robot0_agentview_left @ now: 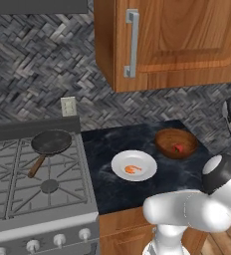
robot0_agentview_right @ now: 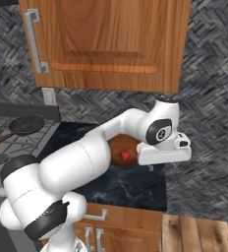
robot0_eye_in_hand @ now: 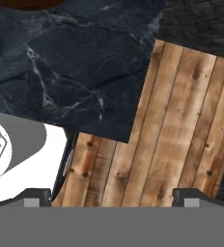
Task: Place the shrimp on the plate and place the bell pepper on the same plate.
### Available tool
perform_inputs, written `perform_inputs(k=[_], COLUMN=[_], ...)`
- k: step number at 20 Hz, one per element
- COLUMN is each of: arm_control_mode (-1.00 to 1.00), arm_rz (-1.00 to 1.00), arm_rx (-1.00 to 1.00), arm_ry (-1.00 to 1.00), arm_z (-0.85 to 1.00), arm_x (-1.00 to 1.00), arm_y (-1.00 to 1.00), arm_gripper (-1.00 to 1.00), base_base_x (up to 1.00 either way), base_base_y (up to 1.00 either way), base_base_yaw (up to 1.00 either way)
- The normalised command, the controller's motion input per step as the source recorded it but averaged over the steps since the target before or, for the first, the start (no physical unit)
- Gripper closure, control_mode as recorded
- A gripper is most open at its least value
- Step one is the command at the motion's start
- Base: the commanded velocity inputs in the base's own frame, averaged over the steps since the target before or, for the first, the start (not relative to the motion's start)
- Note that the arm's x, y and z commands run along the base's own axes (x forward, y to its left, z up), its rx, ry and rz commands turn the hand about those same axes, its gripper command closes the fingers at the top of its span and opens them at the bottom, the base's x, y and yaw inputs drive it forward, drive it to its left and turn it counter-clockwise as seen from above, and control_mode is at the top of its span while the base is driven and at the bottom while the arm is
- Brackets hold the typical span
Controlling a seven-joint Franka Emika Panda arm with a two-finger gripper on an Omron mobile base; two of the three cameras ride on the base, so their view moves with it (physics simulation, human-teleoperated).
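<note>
- On the dark marble counter (robot0_agentview_left: 112, 142), just right of the stove (robot0_agentview_left: 18, 174), sits the white plate (robot0_agentview_left: 147, 172), and the shrimp (robot0_agentview_left: 132, 169) already lies on it, a little left of its middle.
- The bell pepper (robot0_agentview_left: 177, 148) rests inside the brown wooden bowl (robot0_agentview_left: 167, 137), which stands just beside the plate, behind it and to its right. From the right base camera the red piece (robot0_agentview_right: 125, 155) peeks out past the arm, low in the bowl.
- The gripper (robot0_eye_in_hand: 112, 195) hangs off the counter's right end, looking down at the counter edge and the plank floor (robot0_eye_in_hand: 181, 120). Its two tips stand spread as wide as they go, with nothing between them.
- By my reading, the shrimp half is done and the pepper half is not yet begun.
- The pepper looks small, light and chunky, probably firm with a smooth skin, so a squeeze too near its edge might make it pop out sideways. Closing across its widest middle seems safest.
- The bowl's curved wall crowds the piece, so coming straight down from above, with the tips clear of the rim, is likely the cleanest approach.
- A light piece may also skid along the bowl's floor if nudged by one tip first.
</note>
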Motion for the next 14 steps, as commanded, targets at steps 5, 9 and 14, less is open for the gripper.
perform_inputs(k=[5,9,14], arm_control_mode=[-1.0,-1.0,-1.0], arm_rz=[0.0,0.03,0.35], arm_rx=[0.0,0.02,0.02], arm_ry=[0.0,0.0,0.02], arm_z=[-0.01,0.0,0.01], arm_x=[0.0,-0.04,0.0], arm_y=[-0.01,0.03,0.16], arm_gripper=[-1.0,-1.0,-1.0], base_base_x=[0.0,0.0,0.0], base_base_y=[-0.05,0.0,0.0], base_base_yaw=[0.0,0.0,0.0])
